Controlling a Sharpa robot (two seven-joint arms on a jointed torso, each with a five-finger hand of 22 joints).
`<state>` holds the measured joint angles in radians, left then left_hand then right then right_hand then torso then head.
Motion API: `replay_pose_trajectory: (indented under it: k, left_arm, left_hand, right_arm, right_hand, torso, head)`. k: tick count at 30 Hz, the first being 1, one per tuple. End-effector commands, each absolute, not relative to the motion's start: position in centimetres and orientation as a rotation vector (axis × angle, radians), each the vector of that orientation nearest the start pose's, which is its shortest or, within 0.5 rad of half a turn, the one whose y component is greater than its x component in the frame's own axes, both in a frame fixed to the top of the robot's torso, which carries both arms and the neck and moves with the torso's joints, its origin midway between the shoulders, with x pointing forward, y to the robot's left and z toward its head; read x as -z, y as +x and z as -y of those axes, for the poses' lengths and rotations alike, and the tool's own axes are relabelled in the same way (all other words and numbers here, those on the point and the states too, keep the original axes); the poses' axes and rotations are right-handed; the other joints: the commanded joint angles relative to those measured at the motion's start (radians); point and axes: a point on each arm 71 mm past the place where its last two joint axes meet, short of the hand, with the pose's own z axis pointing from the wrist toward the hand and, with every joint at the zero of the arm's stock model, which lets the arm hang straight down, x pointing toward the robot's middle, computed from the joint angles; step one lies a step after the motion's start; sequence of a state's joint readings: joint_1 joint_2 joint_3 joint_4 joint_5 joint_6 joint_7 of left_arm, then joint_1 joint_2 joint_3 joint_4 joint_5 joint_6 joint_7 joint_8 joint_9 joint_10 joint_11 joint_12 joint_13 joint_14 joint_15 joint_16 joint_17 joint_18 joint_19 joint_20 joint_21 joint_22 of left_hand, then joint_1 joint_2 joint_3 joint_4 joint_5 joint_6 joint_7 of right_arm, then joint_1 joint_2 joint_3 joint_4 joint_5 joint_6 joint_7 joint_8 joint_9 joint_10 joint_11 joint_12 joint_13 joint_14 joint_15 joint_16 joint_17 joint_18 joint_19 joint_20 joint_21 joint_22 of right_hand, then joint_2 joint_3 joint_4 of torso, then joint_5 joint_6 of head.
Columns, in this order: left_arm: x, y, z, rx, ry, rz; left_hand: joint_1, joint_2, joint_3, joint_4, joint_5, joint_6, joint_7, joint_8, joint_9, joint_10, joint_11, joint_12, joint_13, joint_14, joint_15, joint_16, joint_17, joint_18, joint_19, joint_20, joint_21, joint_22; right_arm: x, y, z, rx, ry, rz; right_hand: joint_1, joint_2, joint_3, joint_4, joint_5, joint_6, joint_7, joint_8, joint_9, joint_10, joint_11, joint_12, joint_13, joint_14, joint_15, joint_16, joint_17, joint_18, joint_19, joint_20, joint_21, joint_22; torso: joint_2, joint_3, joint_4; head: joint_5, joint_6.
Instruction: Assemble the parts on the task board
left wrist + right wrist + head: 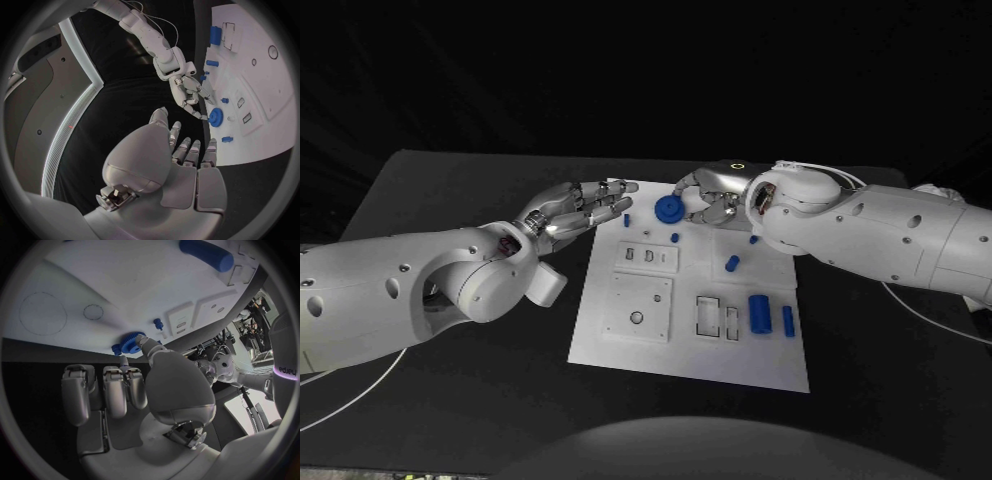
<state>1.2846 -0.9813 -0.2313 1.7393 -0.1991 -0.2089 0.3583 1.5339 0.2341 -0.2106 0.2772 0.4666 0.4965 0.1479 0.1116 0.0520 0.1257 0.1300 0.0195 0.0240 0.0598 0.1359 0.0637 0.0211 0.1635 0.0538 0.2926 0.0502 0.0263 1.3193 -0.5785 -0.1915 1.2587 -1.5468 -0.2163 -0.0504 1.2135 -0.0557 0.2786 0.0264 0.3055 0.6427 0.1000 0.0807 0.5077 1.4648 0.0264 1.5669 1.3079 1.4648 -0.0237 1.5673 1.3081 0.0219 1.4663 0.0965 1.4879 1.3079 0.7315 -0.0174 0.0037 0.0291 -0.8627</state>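
A: Left robot hand [577,212]?
B: Fingers spread wide, holds nothing, hovering at the board's [692,350] far left corner.
A: Right robot hand [707,196]?
B: Pinching the blue gear [669,209] between fingertips, just over the board's far edge.
A: Other parts?
B: Small peg [733,264] mid-board, big cylinder [760,313] and a slim one [789,321] at the right side. Board lies on the black surface [459,180].
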Motion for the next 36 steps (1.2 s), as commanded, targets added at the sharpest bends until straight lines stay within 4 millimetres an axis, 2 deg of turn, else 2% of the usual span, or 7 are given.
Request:
replay_pose_trajectory:
  k: [1, 9, 16, 23, 30, 36]
  left_arm:
    - [19.2, 42.7, -20.1, 1.602, -0.844, -1.725]
    - [19.2, 42.7, -20.0, 1.605, -0.843, -1.73]
    - [19.3, 42.8, -19.9, 1.607, -0.843, -1.733]
    - [19.3, 42.8, -19.9, 1.609, -0.842, -1.735]
    - [19.3, 42.8, -19.9, 1.609, -0.843, -1.736]
    - [19.3, 42.8, -20.0, 1.607, -0.846, -1.735]
  left_hand:
    - [0.011, -0.001, 0.004, 0.0, 0.005, 0.0, 0.006, 0.006, 0.001, 0.009, -0.001, 0.006, 0.001, 0.001, 0.007, 0.006, 0.001, 0.012, 0.009, 0.001, 0.004, 0.001]
    - [0.012, 0.0, 0.006, 0.001, 0.005, 0.0, 0.007, 0.007, 0.002, 0.017, 0.001, 0.007, 0.003, 0.003, 0.009, 0.009, 0.002, 0.011, 0.01, 0.001, 0.004, 0.001]
    - [0.013, 0.0, 0.007, 0.001, 0.006, 0.0, 0.008, 0.007, 0.001, 0.022, 0.002, 0.009, 0.004, 0.004, 0.009, 0.011, 0.002, 0.011, 0.01, 0.001, 0.005, 0.002]
    - [0.013, 0.001, 0.008, 0.001, 0.006, 0.001, 0.01, 0.007, 0.002, 0.029, 0.004, 0.01, 0.005, 0.006, 0.01, 0.014, 0.002, 0.01, 0.011, 0.001, 0.006, 0.002]
    - [0.014, 0.001, 0.008, 0.001, 0.006, 0.001, 0.011, 0.007, 0.002, 0.034, 0.005, 0.011, 0.006, 0.008, 0.011, 0.016, 0.003, 0.01, 0.012, 0.001, 0.006, 0.002]
    - [0.014, 0.001, 0.009, 0.001, 0.006, 0.001, 0.011, 0.008, 0.002, 0.037, 0.005, 0.011, 0.006, 0.009, 0.012, 0.017, 0.003, 0.009, 0.012, 0.001, 0.007, 0.002]
  right_arm:
    - [19.7, 52.6, 13.5, -0.568, -0.474, -1.725]
    - [20.1, 52.5, 13.5, -0.56, -0.476, -1.759]
    - [20.5, 52.5, 13.7, -0.555, -0.47, -1.775]
    - [20.7, 52.4, 14.0, -0.557, -0.463, -1.776]
    - [20.7, 52.3, 14.6, -0.566, -0.451, -1.756]
    - [20.4, 52.2, 15.3, -0.588, -0.434, -1.716]
  right_hand:
    - [0.004, 0.011, -0.006, 0.001, -0.004, 0.01, -0.007, -0.004, -0.008, 0.106, -0.011, 0.004, 0.263, 0.106, -0.009, 0.003, 0.263, 0.008, 0.016, -0.012, -0.006, 0.212]
    - [0.002, 0.02, -0.007, 0.006, 0.002, 0.072, -0.011, 0.001, -0.038, 0.106, -0.018, 0.004, 0.263, 0.106, -0.017, 0.003, 0.263, 0.009, 0.013, -0.022, -0.012, 0.211]
    - [0.004, 0.023, -0.005, 0.006, 0.006, 0.086, -0.013, -0.001, -0.048, 0.106, -0.019, 0.004, 0.263, 0.106, -0.018, 0.003, 0.263, 0.011, 0.009, -0.023, -0.017, 0.209]
    - [0.005, 0.026, 0.002, 0.008, 0.029, 0.161, -0.003, 0.015, -0.062, 0.106, -0.013, 0.004, 0.263, 0.106, -0.014, 0.003, 0.263, 0.011, 0.009, -0.022, -0.019, 0.21]
    - [0.012, 0.029, -0.006, -0.001, 0.027, 0.256, -0.002, 0.071, -0.025, 0.106, -0.012, 0.004, 0.263, 0.106, -0.012, 0.003, 0.263, 0.01, 0.012, -0.019, -0.019, 0.212]
    - [0.024, 0.03, -0.021, -0.015, 0.016, 0.257, -0.007, 0.101, 0.024, 0.106, -0.015, 0.004, 0.263, 0.106, -0.015, 0.003, 0.263, 0.01, 0.015, -0.021, -0.017, 0.215]
  torso:
    - [0.0, -0.0002, 0.0003]
    - [-0.002, 0.0, 0.0033]
    - [-0.002, -0.0008, 0.002]
    - [-0.001, -0.0006, 0.0029]
    - [0.001, 0.0, 0.002]
    - [0.001, 0.0002, 0.0011]
  head:
    - [-0.005, -0.003]
    - [-0.009, -0.002]
    - [-0.006, 0.001]
    - [-0.005, 0.005]
    - [-0.001, 0.007]
    - [0.002, 0.008]
